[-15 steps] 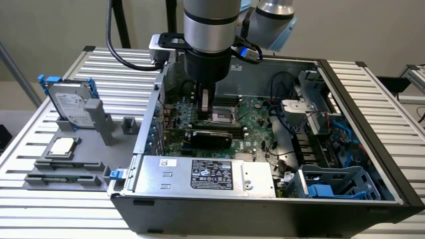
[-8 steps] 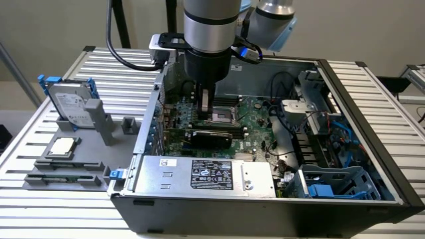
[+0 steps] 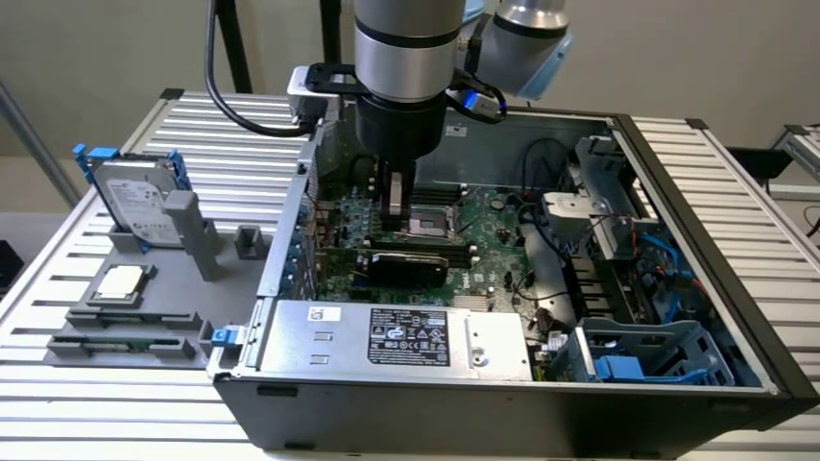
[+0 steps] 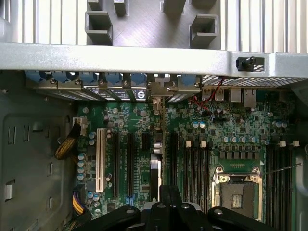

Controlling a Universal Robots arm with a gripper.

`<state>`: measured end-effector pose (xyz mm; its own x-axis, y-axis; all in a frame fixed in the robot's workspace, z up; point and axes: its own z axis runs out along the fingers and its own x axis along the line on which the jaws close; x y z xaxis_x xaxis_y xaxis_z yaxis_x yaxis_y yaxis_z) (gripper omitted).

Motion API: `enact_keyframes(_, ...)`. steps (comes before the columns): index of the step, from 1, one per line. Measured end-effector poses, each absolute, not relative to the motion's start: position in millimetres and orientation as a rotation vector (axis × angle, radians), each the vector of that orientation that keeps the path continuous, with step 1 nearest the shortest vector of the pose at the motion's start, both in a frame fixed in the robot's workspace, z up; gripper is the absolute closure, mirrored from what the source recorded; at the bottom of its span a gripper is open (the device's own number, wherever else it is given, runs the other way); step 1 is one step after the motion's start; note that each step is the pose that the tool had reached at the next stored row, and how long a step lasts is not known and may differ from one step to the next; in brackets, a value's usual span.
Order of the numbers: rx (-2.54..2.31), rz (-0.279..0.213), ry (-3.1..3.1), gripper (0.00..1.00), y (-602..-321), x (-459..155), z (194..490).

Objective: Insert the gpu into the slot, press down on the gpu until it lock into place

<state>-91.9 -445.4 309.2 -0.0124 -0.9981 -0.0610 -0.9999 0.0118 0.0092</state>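
The gpu (image 3: pixel 403 261), a black-covered card on a green board, stands on edge across the motherboard (image 3: pixel 494 250) inside the open computer case. In the wrist view the gpu (image 4: pixel 155 166) appears edge-on as a thin strip, its silver bracket (image 4: pixel 157 90) against the case's rear wall. The blue slot is hidden under the card. My gripper (image 3: pixel 396 213) hangs straight down just above the card's top edge, fingers (image 4: pixel 164 193) together with nothing seen between them. I cannot tell whether they touch the card.
A large silver labelled box (image 3: pixel 397 336) fills the case's near side. Black memory strips (image 4: pixel 192 166) and the CPU socket (image 4: pixel 238 192) lie beside the card. Cables and a blue drive cage (image 3: pixel 640 355) sit at the exterior view's right; a hard drive (image 3: pixel 134 206) stands outside on the left.
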Motion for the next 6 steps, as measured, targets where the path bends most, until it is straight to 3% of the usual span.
enact_keyframes(6, -2.181, 0.077, 2.208, 0.89, -445.4, -91.9, 309.2)
